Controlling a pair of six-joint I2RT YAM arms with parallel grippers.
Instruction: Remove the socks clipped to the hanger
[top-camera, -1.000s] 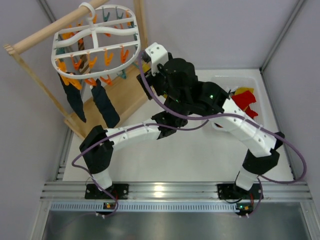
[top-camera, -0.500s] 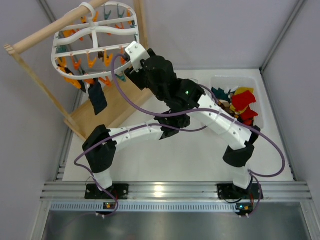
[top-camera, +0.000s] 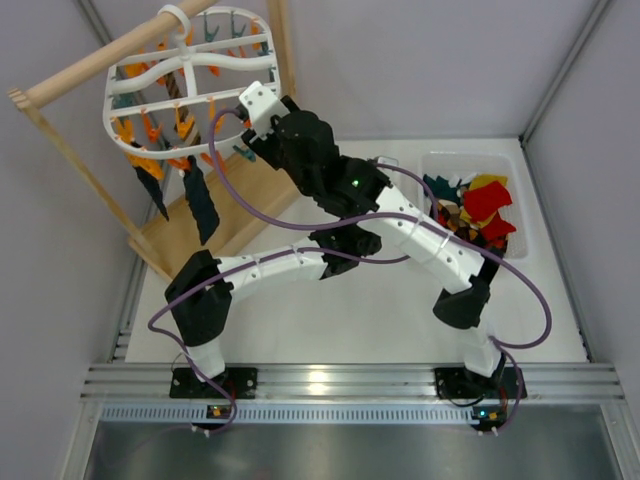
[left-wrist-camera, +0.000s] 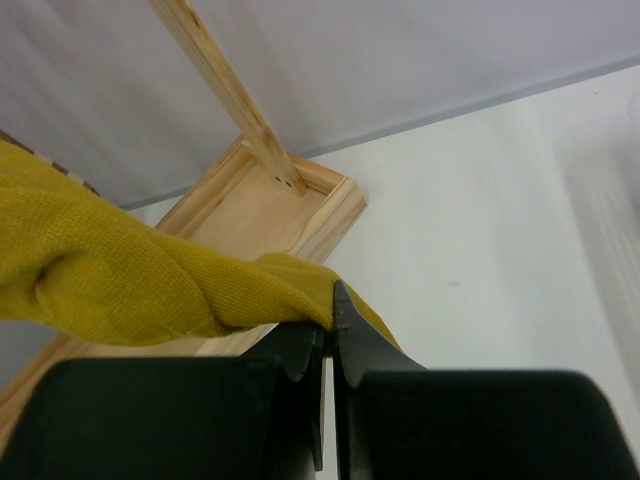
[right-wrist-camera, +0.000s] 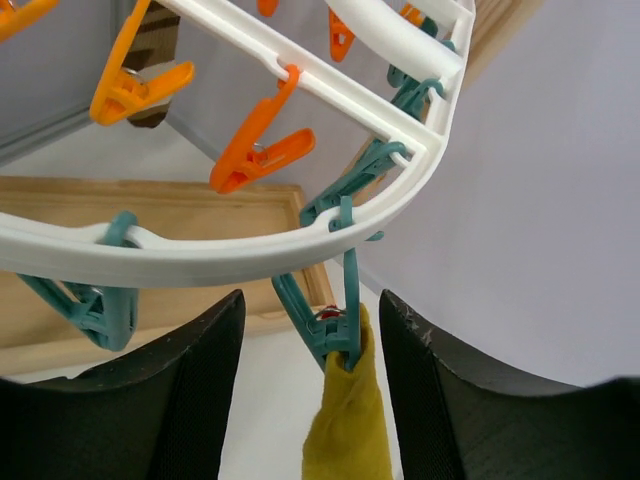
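Right gripper (right-wrist-camera: 310, 300) sits part open under the hanger (right-wrist-camera: 250, 255) rim at far left, fingers either side of the teal clip (right-wrist-camera: 335, 320) pinching a yellow sock (right-wrist-camera: 348, 435), gripping nothing. Left gripper (left-wrist-camera: 330, 320) is clamped shut on a mustard sock (left-wrist-camera: 120, 280) low by the wooden stand (left-wrist-camera: 270, 215); can't tell if it's the same sock. Risk: an off-centre close snags the rim and swings the hanger, or tugging the fabric drags the frame; orange clips (right-wrist-camera: 260, 160) crowd the left, wall is close behind, open table lies near, dark socks (top-camera: 203, 205) hang further left.
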